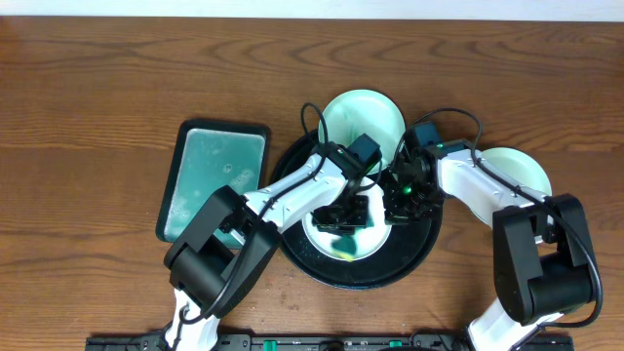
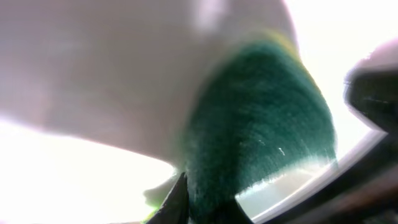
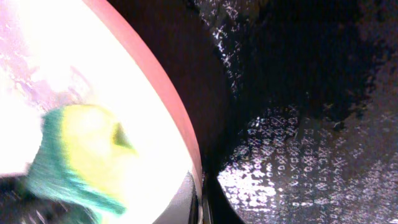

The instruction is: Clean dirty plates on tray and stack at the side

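Sponge (image 2: 261,130) on plate is the relation the coming stroke depends on. The left tool (image 1: 344,224) is clamped on a green-and-yellow sponge, whose dark scouring face is turned up, away from the white plate on the tray (image 1: 375,239). That plate lies inside the round black tray (image 1: 409,255), a little toward its near side. From the left tool the sponge points toward the tray's near rim, so most of the plate's uncovered surface lies toward the tray's left rim and right rim. The right tool (image 1: 400,202) comes in over the tray's right side and is closed. In its own wrist view the plate's edge runs straight down to where its fingers sit, so it is most likely pinching that rim to steady the plate, though the fingers themselves are hard to make out. The left arm is thus the wiping one, and its next sweep probably goes away from the near rim, toward the held edge. A teal-tinted plate (image 1: 366,117) overlaps the tray's far rim. A third plate (image 1: 517,166) rests on the table (image 1: 97,97) just right of the tray, and a rectangular dish of teal liquid (image 1: 214,175) sits to the tray's left.
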### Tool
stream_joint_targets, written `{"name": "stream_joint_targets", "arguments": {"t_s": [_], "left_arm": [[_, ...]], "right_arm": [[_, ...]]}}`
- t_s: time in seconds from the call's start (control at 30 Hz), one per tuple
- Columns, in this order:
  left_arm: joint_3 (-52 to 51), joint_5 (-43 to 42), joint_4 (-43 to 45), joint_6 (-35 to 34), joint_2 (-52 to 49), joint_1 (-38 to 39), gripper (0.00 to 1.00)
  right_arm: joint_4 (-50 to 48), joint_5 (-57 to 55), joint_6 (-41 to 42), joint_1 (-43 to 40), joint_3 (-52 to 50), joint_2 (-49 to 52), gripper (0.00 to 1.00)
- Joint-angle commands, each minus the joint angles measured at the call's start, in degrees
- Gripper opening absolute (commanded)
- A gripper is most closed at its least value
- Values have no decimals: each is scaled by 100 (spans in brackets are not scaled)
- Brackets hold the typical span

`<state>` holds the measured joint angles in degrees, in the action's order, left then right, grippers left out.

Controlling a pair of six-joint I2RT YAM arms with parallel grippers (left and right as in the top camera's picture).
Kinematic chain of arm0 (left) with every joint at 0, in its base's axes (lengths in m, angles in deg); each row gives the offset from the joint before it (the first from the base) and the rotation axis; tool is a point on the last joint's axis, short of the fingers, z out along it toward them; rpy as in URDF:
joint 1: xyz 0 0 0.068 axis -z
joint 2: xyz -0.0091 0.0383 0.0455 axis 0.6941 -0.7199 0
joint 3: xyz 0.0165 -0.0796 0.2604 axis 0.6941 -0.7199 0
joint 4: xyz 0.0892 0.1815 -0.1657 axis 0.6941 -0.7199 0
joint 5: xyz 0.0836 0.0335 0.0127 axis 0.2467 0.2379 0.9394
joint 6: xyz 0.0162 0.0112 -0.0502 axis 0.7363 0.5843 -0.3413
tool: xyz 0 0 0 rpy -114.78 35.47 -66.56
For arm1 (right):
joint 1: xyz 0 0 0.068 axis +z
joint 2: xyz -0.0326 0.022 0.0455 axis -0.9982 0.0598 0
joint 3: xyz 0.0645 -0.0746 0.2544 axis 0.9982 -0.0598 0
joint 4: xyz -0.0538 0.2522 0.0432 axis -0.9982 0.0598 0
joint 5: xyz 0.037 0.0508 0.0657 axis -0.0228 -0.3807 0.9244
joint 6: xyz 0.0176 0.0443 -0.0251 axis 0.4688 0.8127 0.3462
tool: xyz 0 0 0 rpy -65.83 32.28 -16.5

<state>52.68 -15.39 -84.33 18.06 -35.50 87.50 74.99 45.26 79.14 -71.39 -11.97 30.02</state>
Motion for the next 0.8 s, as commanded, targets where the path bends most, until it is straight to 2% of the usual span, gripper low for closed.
{"name": "stream_joint_targets", "arguments": {"t_s": [0.0,0.07,0.13,0.23,0.37,0.47,0.63,0.67,0.77], "left_arm": [[-22,2470,-363,-179,-50,-90,7],[33,3484,-540,-177,-31,-90,7],[101,4022,-595,-120,-31,-92,7],[232,4216,-592,92,-28,-149,7],[433,4037,-595,120,-28,-280,7],[439,2909,-273,127,-33,-369,7],[251,-861,916,127,-133,-420,8],[243,-1377,1102,127,-170,-389,7],[243,-1950,1283,127,-284,-273,7]], "right_arm": [[33,-505,7,-46,-35,98,1],[31,-522,7,-46,-35,98,1],[15,-522,7,-46,-35,98,1],[0,-522,7,-46,-35,98,1],[2,-522,7,-46,-35,98,1],[2,-522,7,-46,-35,98,1],[0,-522,7,-46,-35,98,1],[0,-522,7,-46,-35,98,1],[-4,-522,7,-46,-35,98,1]]}}
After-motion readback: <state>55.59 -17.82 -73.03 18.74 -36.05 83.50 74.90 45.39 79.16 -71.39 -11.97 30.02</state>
